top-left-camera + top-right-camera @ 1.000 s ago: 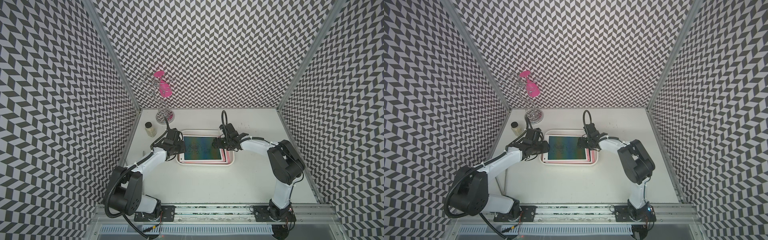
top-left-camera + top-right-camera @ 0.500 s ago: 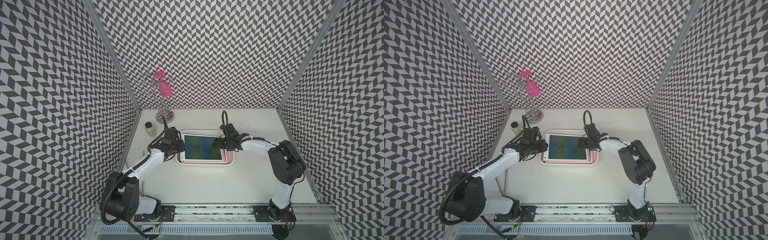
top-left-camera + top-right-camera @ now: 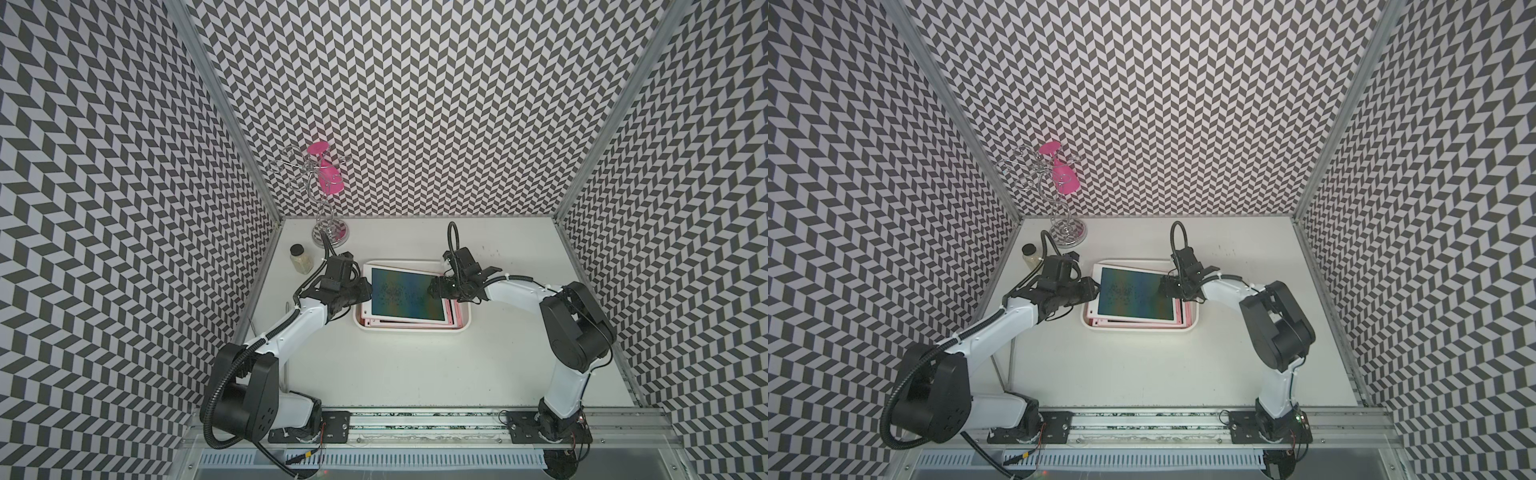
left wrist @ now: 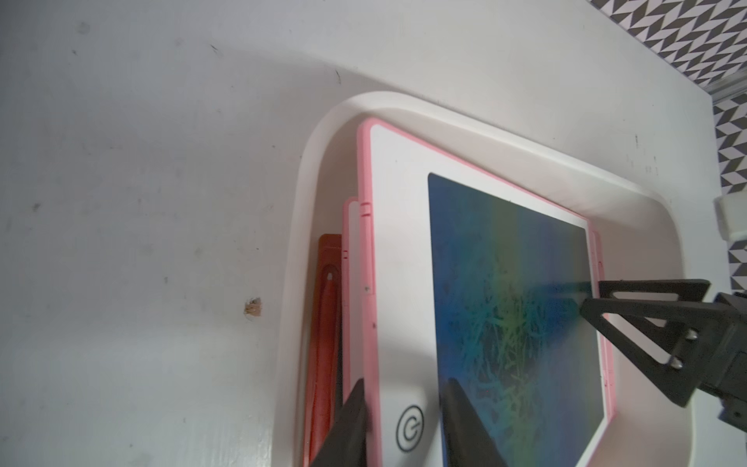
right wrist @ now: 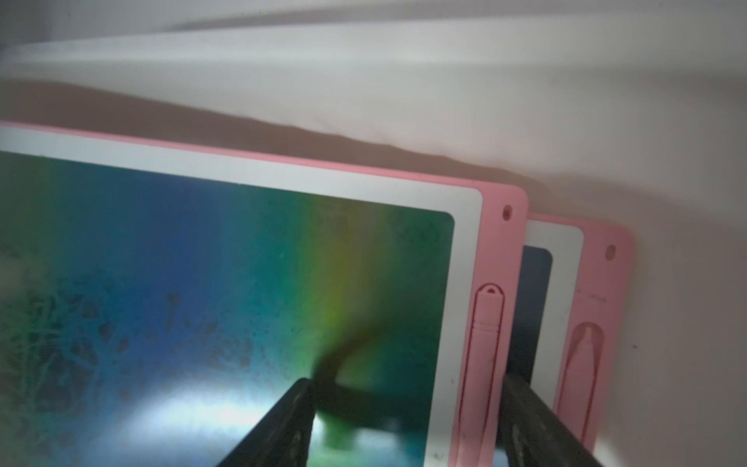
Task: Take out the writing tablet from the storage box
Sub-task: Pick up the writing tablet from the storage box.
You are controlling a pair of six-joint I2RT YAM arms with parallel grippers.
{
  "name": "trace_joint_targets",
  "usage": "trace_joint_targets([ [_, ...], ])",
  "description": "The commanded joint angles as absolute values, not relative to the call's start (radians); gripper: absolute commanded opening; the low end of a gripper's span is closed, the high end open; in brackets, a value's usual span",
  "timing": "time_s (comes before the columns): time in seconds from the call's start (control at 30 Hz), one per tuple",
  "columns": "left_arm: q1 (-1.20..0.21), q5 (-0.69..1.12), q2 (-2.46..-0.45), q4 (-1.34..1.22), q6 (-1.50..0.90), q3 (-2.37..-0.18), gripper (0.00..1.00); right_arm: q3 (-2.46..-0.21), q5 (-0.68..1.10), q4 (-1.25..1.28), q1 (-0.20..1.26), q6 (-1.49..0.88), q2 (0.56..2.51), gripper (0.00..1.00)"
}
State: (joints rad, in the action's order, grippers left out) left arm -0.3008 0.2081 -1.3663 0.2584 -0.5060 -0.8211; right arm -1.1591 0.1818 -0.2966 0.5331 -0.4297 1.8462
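The white storage box (image 3: 411, 328) (image 3: 1142, 328) sits mid-table with a stack of pink-framed tablets inside. The top writing tablet (image 3: 403, 295) (image 3: 1133, 295) (image 4: 505, 283) (image 5: 202, 263) has a blue-green screen. It lies skewed, with its left end raised near the box rim (image 4: 307, 161). My left gripper (image 3: 368, 291) (image 4: 404, 382) is shut on that left end, by the power symbol. My right gripper (image 3: 434, 289) (image 5: 408, 380) is open. One of its fingers is over the screen and the other is just past the stylus edge.
More tablets (image 5: 566, 263) (image 4: 351, 283) lie under the top one, with an orange-red one (image 4: 325, 323) lowest. A small jar (image 3: 301, 257) and a wire stand holding a pink glass (image 3: 328, 178) are at the back left. Patterned walls close in three sides.
The top tablet has turned a little and its left end has come up. My left gripper has shifted slightly along that edge. The right gripper has barely moved and has narrowed a touch.
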Motion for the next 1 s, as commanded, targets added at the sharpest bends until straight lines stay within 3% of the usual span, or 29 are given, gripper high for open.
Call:
trace_joint_targets([
  [0.0, -0.322, 0.386, -1.37, 0.159, -0.52, -0.817, 0.29, -1.124, 0.31, -0.325, 0.554, -0.432, 1.844, 0.71],
  [0.73, -0.171, 0.692, -1.452, 0.068, -0.512, -0.924, 0.0, -1.126, 0.328, -0.322, 0.428, -0.282, 1.667, 0.77],
  [0.97, -0.146, 0.685, -1.502, 0.09, -0.489, -1.006, 0.0, -1.126, 0.343, -0.309, 0.369, -0.203, 1.602, 0.78],
])
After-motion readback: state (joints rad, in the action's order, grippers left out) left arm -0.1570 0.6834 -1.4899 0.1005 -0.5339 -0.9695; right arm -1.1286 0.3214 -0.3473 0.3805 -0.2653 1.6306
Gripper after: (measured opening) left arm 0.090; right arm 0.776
